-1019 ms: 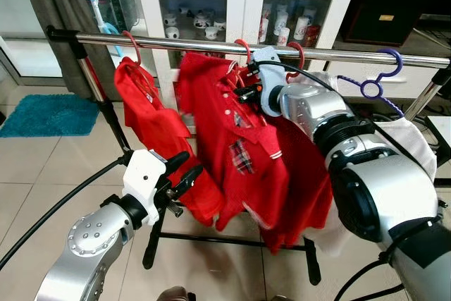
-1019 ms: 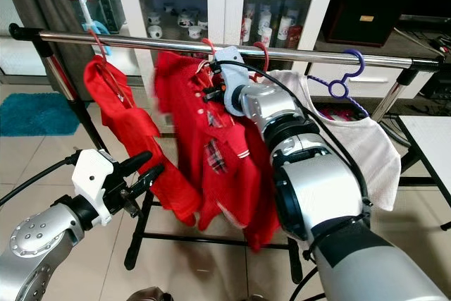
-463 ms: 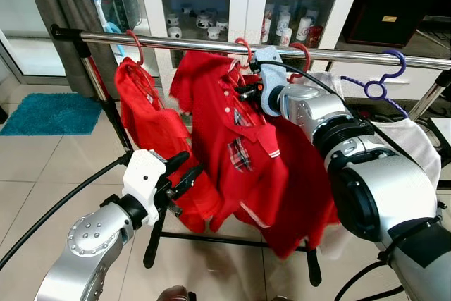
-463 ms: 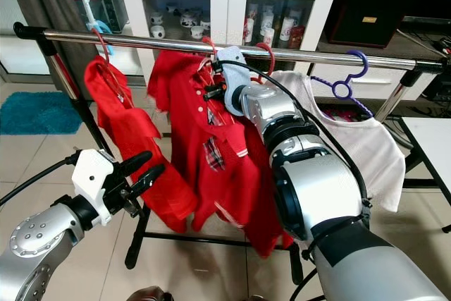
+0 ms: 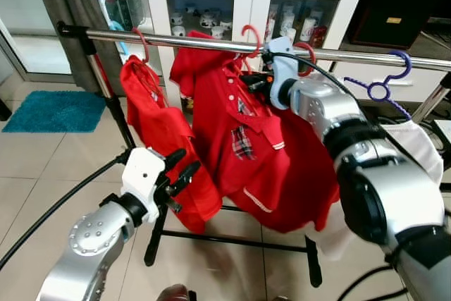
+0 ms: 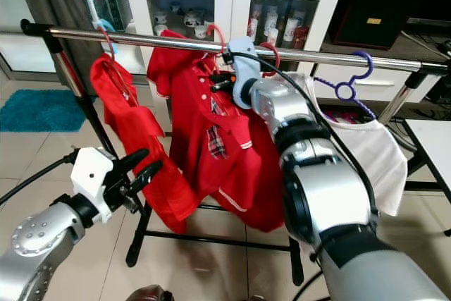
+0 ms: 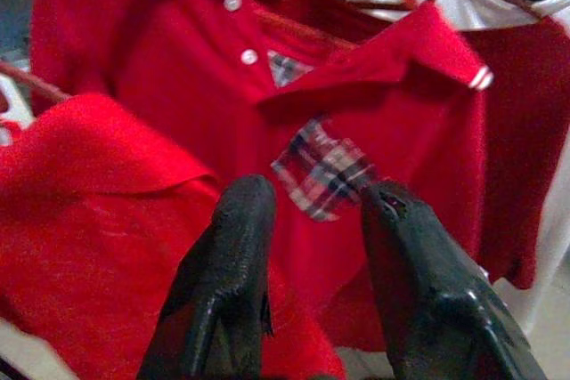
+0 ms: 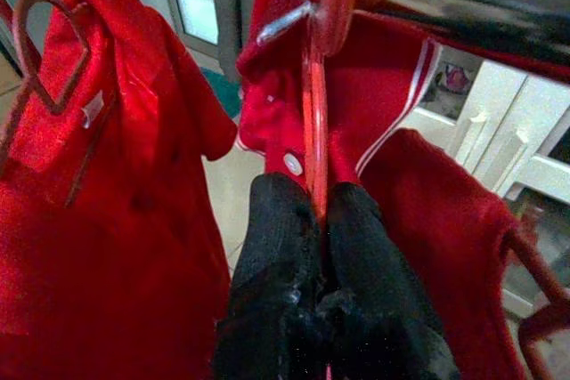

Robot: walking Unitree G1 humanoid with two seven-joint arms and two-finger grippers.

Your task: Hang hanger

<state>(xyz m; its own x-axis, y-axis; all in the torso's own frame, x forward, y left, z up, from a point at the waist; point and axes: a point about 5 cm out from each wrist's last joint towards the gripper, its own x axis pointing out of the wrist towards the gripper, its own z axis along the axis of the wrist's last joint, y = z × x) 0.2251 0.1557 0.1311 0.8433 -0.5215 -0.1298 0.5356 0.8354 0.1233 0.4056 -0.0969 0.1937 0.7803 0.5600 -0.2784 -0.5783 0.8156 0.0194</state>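
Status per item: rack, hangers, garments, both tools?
Rail: horizontal, carrying three hangers.
Left red shirt: hanging on a red hanger.
Red polo: on its red hanger, hook lifted off the rail.
Right tool: shut on the polo's hanger below the hook.
Left tool: open, low in front of the shirts, holding nothing.
Purple hanger: hooked on the rail.
White garment: hanging at the right end.
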